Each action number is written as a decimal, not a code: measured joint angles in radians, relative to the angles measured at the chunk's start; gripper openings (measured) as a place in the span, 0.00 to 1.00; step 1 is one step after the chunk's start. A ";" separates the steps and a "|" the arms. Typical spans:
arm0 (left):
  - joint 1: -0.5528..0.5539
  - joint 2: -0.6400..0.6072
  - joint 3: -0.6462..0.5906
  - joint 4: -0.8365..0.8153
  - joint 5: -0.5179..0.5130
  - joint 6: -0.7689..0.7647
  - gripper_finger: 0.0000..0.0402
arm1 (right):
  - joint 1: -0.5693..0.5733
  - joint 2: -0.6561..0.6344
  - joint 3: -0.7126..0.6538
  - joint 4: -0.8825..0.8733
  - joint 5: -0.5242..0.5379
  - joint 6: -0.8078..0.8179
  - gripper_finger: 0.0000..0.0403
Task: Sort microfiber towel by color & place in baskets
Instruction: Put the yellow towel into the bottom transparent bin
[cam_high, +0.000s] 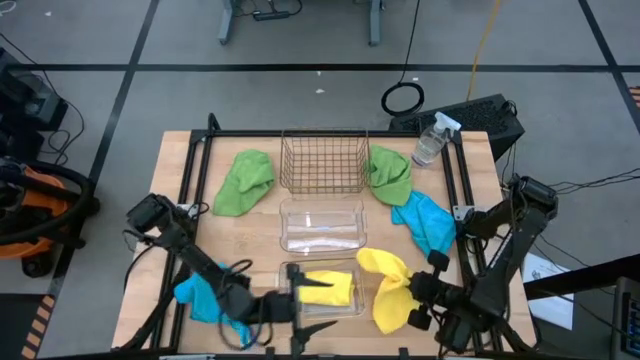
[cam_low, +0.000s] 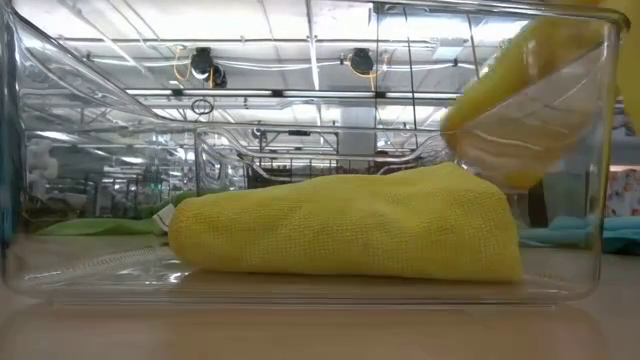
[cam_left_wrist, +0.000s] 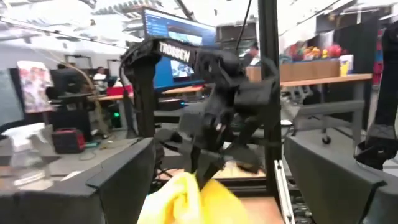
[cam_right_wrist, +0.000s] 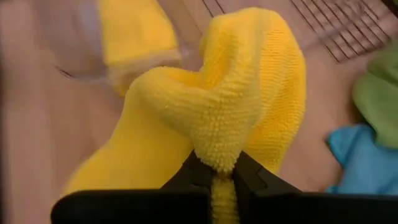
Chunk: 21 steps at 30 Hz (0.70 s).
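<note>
My right fingers (cam_right_wrist: 214, 169) are clenched on a fold of the nubby yellow towel (cam_high: 388, 288), held up in the air just right of the near clear bin (cam_high: 352, 300), where its folded twin (cam_high: 328, 288) lies. My left fingers (cam_high: 296, 306), released, are above that bin.

Left gripper (cam_high: 300, 305) fingertips plain to see from above, dark over near clear basket (cam_high: 322, 312). Blue towel (cam_high: 200, 296) half hidden under left arm. Right gripper (cam_right_wrist: 214, 177) cut off by wrist picture's edge, only fingertips show. Second yellow towel (cam_low: 520, 90) blurred behind basket wall, cut off at low view's edge.
</note>
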<state>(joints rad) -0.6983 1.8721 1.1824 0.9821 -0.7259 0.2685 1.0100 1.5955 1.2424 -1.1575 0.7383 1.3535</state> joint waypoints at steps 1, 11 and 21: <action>0.019 0.007 0.003 -0.001 0.026 -0.006 0.89 | 0.000 0.000 0.028 -0.001 0.000 -0.014 0.01; 0.117 0.131 0.262 -0.192 0.124 -0.029 0.89 | 0.019 0.020 0.220 0.003 0.168 -0.219 0.01; 0.113 0.212 0.513 -0.579 -0.110 0.001 0.89 | -0.033 0.020 0.235 0.008 0.280 -0.417 0.02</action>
<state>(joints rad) -0.5857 2.0842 1.6954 0.4027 -0.8362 0.2693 0.9766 1.6154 1.4773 -1.1500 1.0180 0.9370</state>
